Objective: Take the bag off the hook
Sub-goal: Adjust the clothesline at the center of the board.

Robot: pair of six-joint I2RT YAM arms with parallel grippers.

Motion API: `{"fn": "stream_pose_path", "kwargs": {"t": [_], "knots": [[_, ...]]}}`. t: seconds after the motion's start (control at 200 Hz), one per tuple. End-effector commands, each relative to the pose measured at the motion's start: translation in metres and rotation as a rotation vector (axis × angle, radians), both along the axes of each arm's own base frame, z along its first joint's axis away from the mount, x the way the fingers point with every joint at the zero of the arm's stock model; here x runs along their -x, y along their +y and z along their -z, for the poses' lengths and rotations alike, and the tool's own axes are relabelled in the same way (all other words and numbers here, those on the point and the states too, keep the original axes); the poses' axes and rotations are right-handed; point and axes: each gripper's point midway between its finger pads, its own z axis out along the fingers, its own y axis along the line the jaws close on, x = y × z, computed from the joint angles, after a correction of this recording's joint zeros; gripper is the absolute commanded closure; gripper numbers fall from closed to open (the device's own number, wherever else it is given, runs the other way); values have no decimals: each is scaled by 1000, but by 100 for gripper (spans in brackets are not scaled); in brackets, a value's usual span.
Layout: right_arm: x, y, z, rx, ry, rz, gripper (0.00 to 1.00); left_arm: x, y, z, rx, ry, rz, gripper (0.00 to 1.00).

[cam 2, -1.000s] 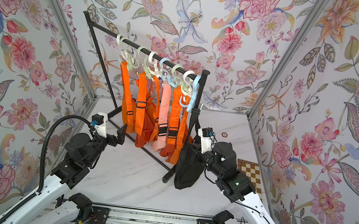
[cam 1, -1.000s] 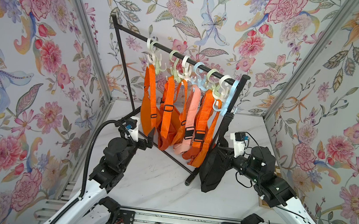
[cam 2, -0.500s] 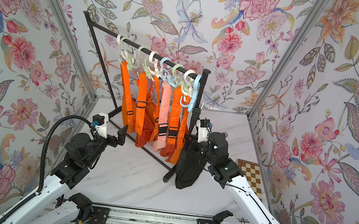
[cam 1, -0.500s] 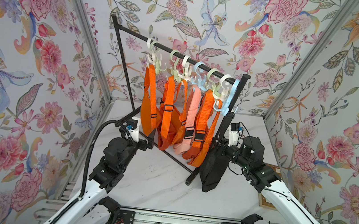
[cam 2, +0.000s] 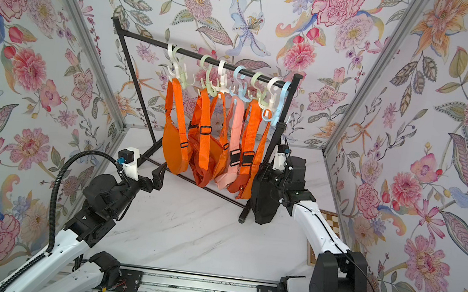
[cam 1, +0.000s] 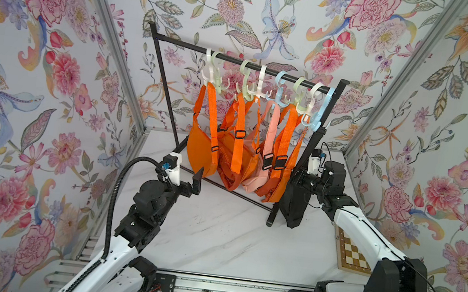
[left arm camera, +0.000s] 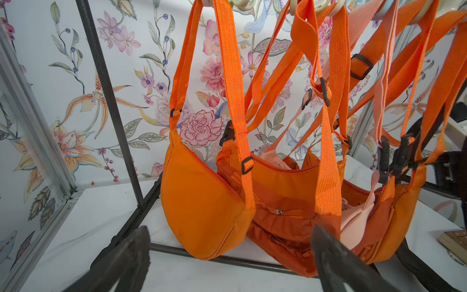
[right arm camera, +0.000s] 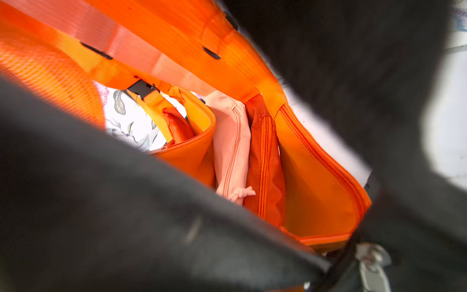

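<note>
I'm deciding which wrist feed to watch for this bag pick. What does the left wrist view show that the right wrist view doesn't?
Only left wrist: the rack's upright post, the end orange bag hanging whole, and the open left hand beneath it. Only right wrist: a silver metal fitting, and the black bag crowding the lens. Both: the pink bag among orange bags; the black bag only edges into the left wrist view.
</note>
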Motion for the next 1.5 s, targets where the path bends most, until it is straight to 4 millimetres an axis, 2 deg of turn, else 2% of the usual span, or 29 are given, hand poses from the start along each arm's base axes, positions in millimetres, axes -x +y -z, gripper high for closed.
{"fn": "stream_pose_path", "kwargs": {"t": [0.0,0.265,0.565,0.66,0.851,0.896,1.061,1.156,1.356,1.491], "knots": [[-28,-6,-19,-35,-81,-52,100,5,-3,2,16,10,21,1],[-101,-30,-4,-138,-64,-143,100,3,-4,8,17,19,20,1],[-177,-38,23,-96,-35,-205,100,7,6,1,12,-28,-24,1],[-191,-40,29,-97,-31,-216,100,9,9,0,22,-38,-34,1],[-190,-41,15,-77,-73,-209,100,9,12,-4,33,-49,-48,1],[-187,-42,13,-72,-72,-201,95,7,11,-5,34,-50,-48,1],[-177,-60,4,-50,-67,-125,87,2,8,-13,43,-49,-43,1],[-171,-77,-8,-45,-66,-53,77,1,9,-18,56,-55,-52,1],[-152,-96,-58,-87,-149,9,50,-1,11,-28,75,-74,-68,1],[-143,-111,-70,-72,-132,69,44,-4,12,-34,79,-78,-80,1]]}}
